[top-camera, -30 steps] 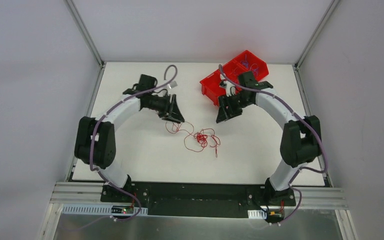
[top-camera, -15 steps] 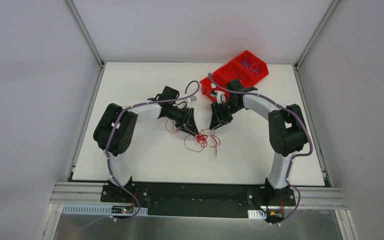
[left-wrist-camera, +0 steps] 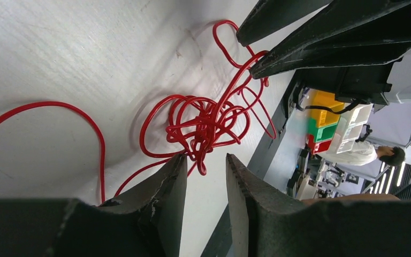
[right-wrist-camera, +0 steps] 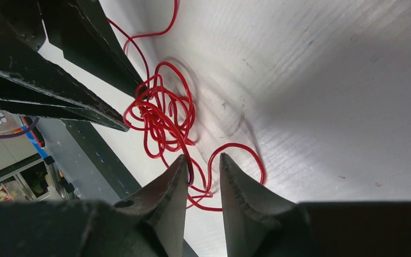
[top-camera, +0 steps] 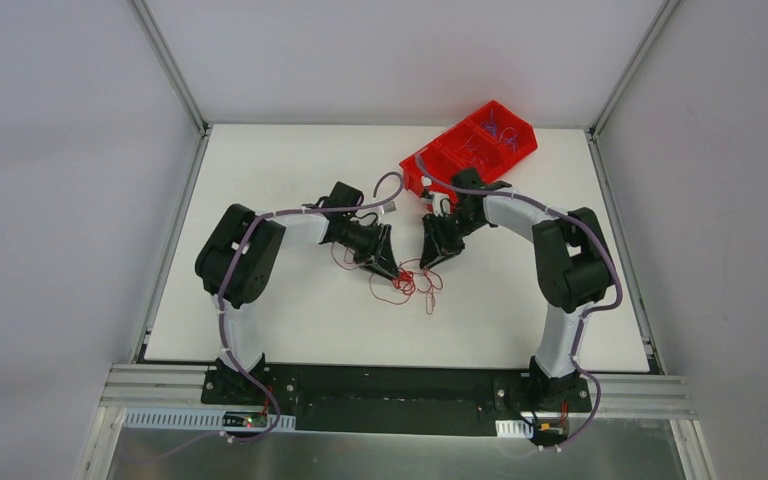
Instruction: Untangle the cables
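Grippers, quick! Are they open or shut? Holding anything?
Left gripper: open around a strand of the cables, not pinching it.
Right gripper: open around a strand too, not pinching it.

A robotics lab: white-walled cell point(top-camera: 60, 150), aluminium frame point(top-camera: 150, 385), coloured storage bins point(left-wrist-camera: 321, 127).

Tangled red cables point(left-wrist-camera: 203, 123) on white table point(left-wrist-camera: 59, 64) — one loop between parted left fingers point(left-wrist-camera: 163, 198); right fingers point(left-wrist-camera: 321, 51) just beyond
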Controlling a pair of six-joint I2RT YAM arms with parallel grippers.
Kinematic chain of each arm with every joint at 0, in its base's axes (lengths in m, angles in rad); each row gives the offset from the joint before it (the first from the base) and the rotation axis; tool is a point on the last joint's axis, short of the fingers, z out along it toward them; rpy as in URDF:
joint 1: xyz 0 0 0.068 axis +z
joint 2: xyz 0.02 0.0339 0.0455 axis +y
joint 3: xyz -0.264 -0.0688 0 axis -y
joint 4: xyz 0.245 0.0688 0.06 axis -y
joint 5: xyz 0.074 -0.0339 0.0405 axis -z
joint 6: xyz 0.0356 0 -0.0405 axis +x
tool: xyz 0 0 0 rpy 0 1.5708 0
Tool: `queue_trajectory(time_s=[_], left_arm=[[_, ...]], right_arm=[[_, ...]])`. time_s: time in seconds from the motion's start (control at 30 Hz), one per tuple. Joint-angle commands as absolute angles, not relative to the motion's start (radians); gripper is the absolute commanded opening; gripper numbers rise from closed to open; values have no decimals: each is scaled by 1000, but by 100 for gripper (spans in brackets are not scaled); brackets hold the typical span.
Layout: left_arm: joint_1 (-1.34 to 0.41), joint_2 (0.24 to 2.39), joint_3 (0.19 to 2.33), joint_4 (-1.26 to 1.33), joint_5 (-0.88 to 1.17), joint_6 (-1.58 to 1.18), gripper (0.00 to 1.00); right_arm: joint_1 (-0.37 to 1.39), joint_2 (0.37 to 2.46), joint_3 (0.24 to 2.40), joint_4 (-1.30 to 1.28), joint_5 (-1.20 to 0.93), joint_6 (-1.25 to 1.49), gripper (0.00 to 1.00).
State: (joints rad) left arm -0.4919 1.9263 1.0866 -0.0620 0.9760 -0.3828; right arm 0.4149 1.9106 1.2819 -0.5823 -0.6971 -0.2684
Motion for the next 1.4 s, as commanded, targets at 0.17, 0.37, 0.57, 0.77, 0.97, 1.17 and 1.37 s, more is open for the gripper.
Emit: queue_trajectory(time_s=[0.17,0.37,0.57,0.77,0.97,1.17,1.37], left_arm=[[-502,1905,1071,-60,948,-373,32],[-506,1901,1069,-59,979,-359,17],[-506,1874,1059,-59,964,-343,0],[-502,1725,1094,-135,955,-254,0],[-445,1515,1186,-234,979,-208,0],[-302,1473,1379,-235,1102,-342,0],[-197,1457,1541,-229,1151,-441,0]], right_arm=[[423,1870,1248,-554,-741,-243,30],[424,1869,1253,-548,-715,-232,0],[425,1868,1252,-545,-699,-218,0],[410,1857,1245,-557,-610,-236,0],[336,1838,1237,-574,-493,-258,0],[295,1799,1221,-606,-444,-307,0],[265,1741,1162,-607,-390,-361,0]])
